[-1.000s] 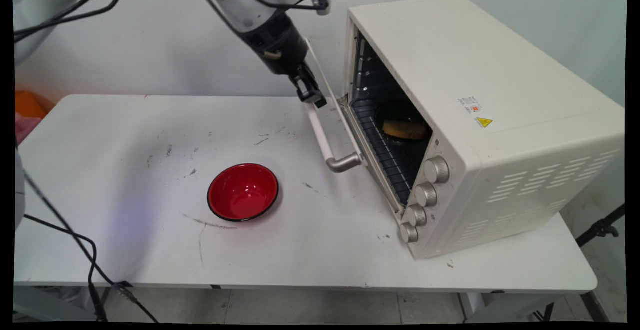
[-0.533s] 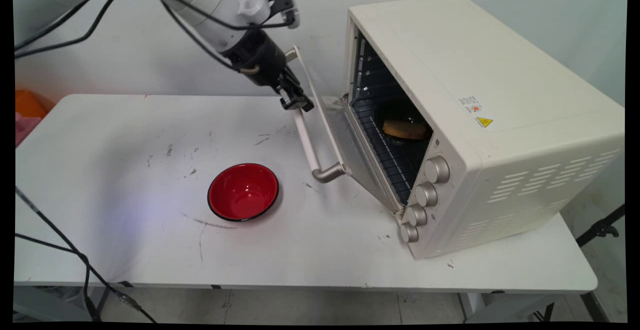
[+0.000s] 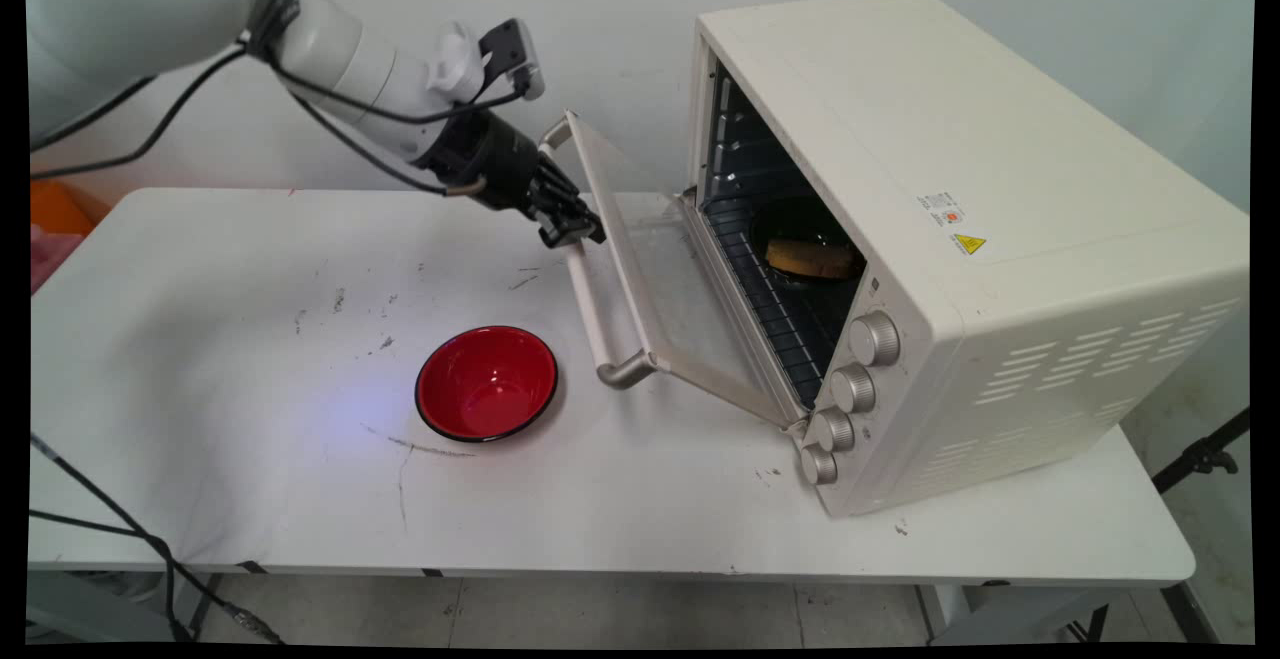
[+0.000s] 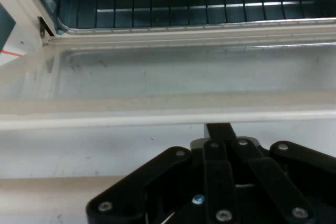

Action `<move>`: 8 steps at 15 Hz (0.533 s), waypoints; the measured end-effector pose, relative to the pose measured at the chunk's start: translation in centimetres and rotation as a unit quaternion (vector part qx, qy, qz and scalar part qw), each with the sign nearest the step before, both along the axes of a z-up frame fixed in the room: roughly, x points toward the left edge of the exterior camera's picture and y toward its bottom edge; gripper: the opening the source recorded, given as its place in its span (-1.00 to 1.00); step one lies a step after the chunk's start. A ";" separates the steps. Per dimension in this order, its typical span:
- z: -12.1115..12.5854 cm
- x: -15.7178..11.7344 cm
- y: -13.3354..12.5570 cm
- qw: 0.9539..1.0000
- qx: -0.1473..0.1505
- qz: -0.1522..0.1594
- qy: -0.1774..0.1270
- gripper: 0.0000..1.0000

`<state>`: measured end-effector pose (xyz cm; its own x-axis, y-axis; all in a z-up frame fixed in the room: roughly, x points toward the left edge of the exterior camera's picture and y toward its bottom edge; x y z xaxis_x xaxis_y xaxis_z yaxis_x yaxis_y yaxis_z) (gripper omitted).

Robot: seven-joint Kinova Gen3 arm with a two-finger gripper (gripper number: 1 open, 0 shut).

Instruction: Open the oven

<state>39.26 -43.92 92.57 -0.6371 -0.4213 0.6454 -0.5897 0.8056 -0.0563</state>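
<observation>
Red bowl (image 3: 486,382): being carried by the white worktop (image 3: 200,359), below and left of the fingers. Gripper (image 3: 572,232): fingers are being kept closed and empty at the door handle (image 3: 590,304). Oven door (image 3: 660,279): being held partly open, right of the fingers. Toaster oven (image 3: 960,239): farther right, food (image 3: 812,259) being held on its rack.
</observation>
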 end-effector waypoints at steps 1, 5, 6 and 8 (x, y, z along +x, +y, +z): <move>-0.8 0.4 0.2 1.000 -0.002 0.000 0.005 -1.00; -3.5 1.9 0.8 1.000 -0.009 0.000 0.027 -1.00; -4.0 2.1 0.9 0.999 -0.011 -0.001 0.032 -1.00; -5.3 2.7 1.1 0.999 -0.016 0.000 0.045 -1.00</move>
<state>41.98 -42.83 87.28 -0.5750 -0.3998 0.7139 -0.5941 0.8039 -0.0282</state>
